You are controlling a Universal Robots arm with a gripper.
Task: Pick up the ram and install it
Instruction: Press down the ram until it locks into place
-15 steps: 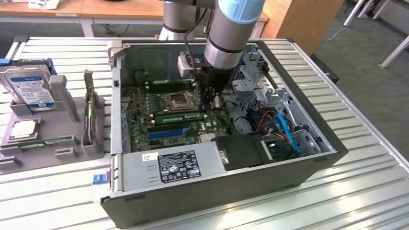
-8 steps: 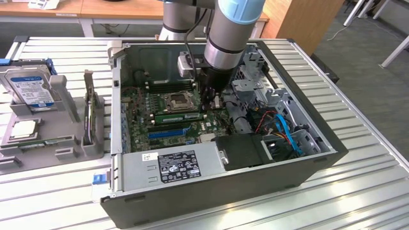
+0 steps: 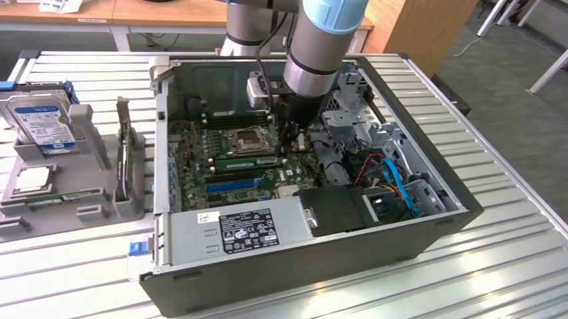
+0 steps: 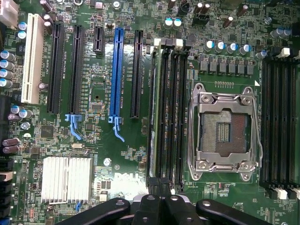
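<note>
Ram sits edge-up in outermost black slot of bank beside CPU socket, at socket's 9 o'clock in wrist view; seated along slot length, so looks installed or being pressed home. Gripper closed tight, fingers together directly above ram end, holding nothing visible. In exterior view, gripper inside open PC case on slatted worktop.

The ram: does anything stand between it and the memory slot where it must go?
Nothing visible does. The ram already seems to sit in the bank of black memory slots beside the CPU socket, with the shut gripper right above one end.
</note>
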